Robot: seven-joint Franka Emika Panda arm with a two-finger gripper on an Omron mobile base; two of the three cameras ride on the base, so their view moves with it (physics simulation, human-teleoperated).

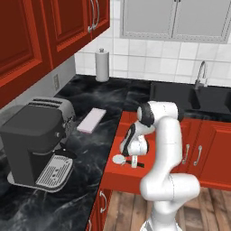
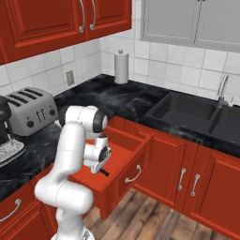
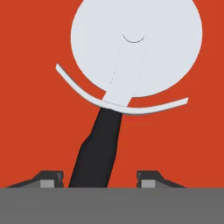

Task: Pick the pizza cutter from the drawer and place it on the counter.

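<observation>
pizza cutter [image 3: 131,57]: round silver-white disc blade, curved guard, short black handle; lies flat on the drawer floor.
cutter position: toward the front of the drawer [image 1: 118,145], seemingly nearer its left side, handle pointing away from the disc.
drawer: wide shallow red box, pulled open below the bench [image 1: 103,101].
bench: glossy black marble, white veins, L-shaped.

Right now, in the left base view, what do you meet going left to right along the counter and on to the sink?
Coffee machine → pink block → pizza cutter in the open drawer → gripper → sink with faucet.
</observation>
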